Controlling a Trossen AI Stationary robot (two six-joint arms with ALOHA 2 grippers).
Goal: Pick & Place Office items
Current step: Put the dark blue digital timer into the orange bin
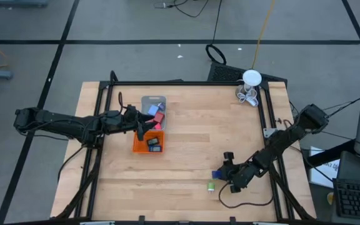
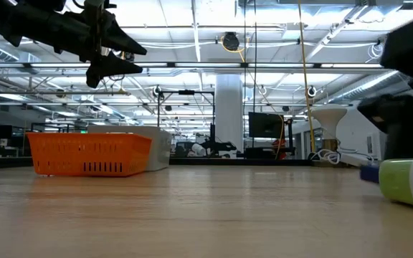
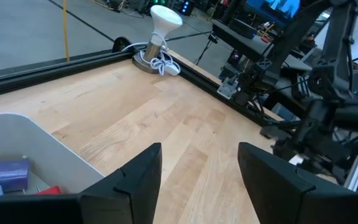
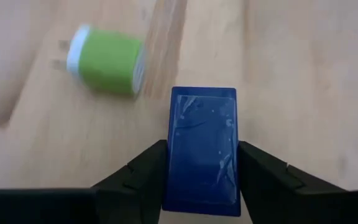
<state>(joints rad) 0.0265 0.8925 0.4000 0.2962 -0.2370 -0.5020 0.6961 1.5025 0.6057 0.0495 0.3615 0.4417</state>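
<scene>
My right gripper is near the table's front right, shut on a blue rectangular office item. A green and white item lies on the wood just beside it, also visible in the low view. My left gripper hovers open with nothing between its fingers, over the orange tray and the grey tray at the table's middle left. Both trays hold several small items: blue, red and pink ones in the grey, dark ones in the orange. My right gripper pinches the blue item's two long sides between its two fingers, which lie along it. The fingers slant down toward the table's left near side. The item's flat face is up and its far end sticks out past the fingertips. Whether it is clear of the table I cannot tell.
A white round lamp-like thing with wire loops stands at the far right corner. Black rails frame the table's edges. Bare wood lies between the trays and my right gripper.
</scene>
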